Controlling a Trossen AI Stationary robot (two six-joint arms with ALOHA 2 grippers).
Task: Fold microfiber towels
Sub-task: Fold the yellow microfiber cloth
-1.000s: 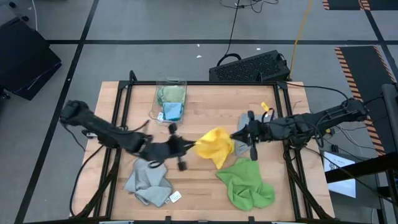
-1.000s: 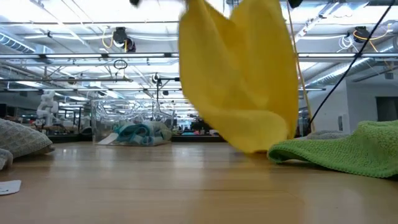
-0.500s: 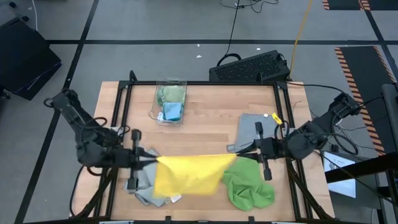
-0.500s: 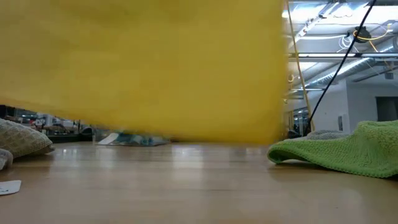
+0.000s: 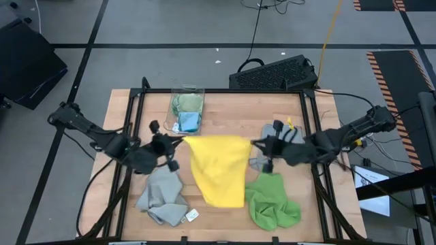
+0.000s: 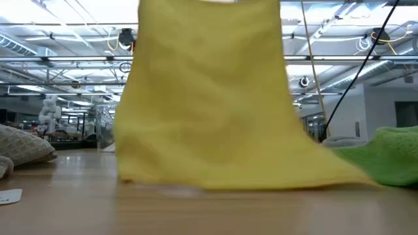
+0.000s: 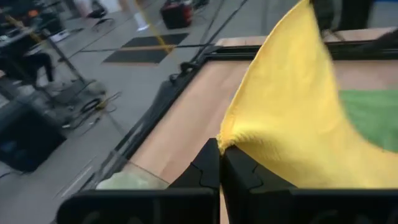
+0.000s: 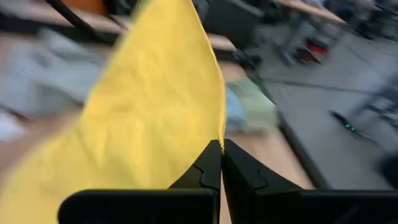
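Observation:
A yellow towel [image 5: 218, 167] hangs spread out between my two grippers over the middle of the table, and fills the low view [image 6: 209, 104]. My left gripper [image 5: 182, 140] is shut on its far left corner, my right gripper [image 5: 253, 143] on its far right corner. A crumpled grey towel [image 5: 162, 197] with a white tag lies near left. A bright green towel [image 5: 272, 204] lies near right. Another grey towel [image 5: 283, 135] lies under my right arm. My left gripper pinches the yellow towel's corner [image 7: 225, 138] between its two fingers, coming from the table's left and slanting a little down. The towel hangs below the hold, and its near edge [image 6: 196, 185] rests on the table. My right gripper pinches the opposite far corner [image 8: 220, 132] between its two fingers, coming from the table's right and slanting a little down. The top edge between the two holds runs nearly straight, and the cloth slopes down toward the table's near edge.
A clear plastic bin [image 5: 187, 92] at the far left holds a pale green and a light blue towel. A black frame rail [image 5: 221, 90] runs around the table. A black box-like case lies beyond the far edge. Bare wood shows between the bin and the far grey towel.
My grippers have drawn apart from the table's middle, spreading the bunched yellow towel wide. They swung toward the near edge, then back toward the far edge and up. The towel now hangs flat from its two corners, and its lower edge has come down onto the table.

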